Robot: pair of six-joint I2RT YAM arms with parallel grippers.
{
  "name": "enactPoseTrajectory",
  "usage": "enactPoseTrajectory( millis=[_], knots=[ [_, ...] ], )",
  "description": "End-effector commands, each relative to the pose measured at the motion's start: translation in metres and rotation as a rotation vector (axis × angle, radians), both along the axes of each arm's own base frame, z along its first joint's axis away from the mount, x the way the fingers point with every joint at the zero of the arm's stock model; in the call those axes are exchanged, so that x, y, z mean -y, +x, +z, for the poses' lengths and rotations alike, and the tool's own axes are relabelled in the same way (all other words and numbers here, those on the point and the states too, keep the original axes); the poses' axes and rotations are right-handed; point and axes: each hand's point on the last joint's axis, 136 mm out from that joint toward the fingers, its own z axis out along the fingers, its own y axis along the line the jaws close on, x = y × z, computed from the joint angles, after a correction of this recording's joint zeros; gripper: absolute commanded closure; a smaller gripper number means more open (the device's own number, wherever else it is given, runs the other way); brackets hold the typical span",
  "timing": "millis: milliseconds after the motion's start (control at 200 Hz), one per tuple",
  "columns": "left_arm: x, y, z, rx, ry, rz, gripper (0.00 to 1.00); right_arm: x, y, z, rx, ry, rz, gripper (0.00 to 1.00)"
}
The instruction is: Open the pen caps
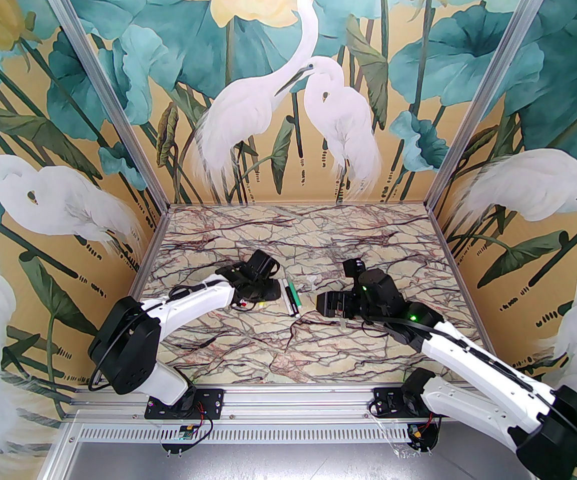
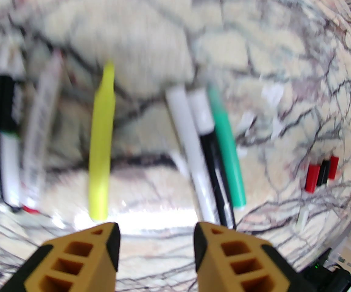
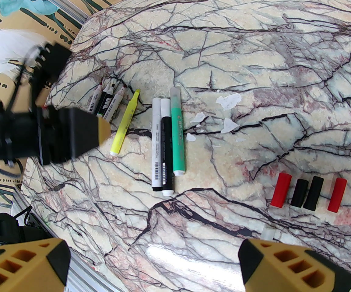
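Note:
Several pens lie side by side on the marble table. A yellow pen (image 3: pixel 124 123) (image 2: pixel 102 144) lies left of a white pen (image 3: pixel 156 141), a black-and-white pen (image 3: pixel 166 144) and a green pen (image 3: pixel 177 135) (image 1: pixel 292 293). Four more pens (image 3: pixel 105 99) with red and black tips lie further left. Loose pen caps stand in a row: red (image 3: pixel 281 194), black (image 3: pixel 299 192), black (image 3: pixel 313 192), red (image 3: pixel 337 194). My left gripper (image 2: pixel 157 233) (image 1: pixel 260 298) hovers open just short of the yellow pen, holding nothing. My right gripper (image 3: pixel 154 254) (image 1: pixel 332 304) is wide open and bare, near the caps.
White paper-like flakes (image 3: pixel 228 100) lie scattered right of the green pen. A small clear piece (image 3: pixel 266 233) rests by my right finger. A tiny whitish forked piece (image 1: pixel 313 283) lies between the arms. Patterned walls with aluminium posts enclose the table (image 1: pixel 288 358).

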Motion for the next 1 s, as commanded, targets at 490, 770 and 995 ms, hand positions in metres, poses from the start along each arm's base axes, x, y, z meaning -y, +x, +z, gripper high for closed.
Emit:
enactPoseTrajectory(
  millis=[490, 770, 995],
  knots=[
    [0.034, 0.019, -0.023, -0.024, -0.079, 0.023, 0.52, -0.012, 0.010, 0.011, 0.018, -0.028, 0.035, 0.00],
    [0.040, 0.025, -0.030, -0.031, -0.070, 0.017, 0.54, -0.016, 0.013, 0.006, 0.010, -0.026, 0.041, 0.00],
    [0.045, 0.027, -0.036, -0.048, -0.081, 0.014, 0.55, -0.016, 0.011, 0.006, 0.011, -0.030, 0.049, 0.00]
  ],
)
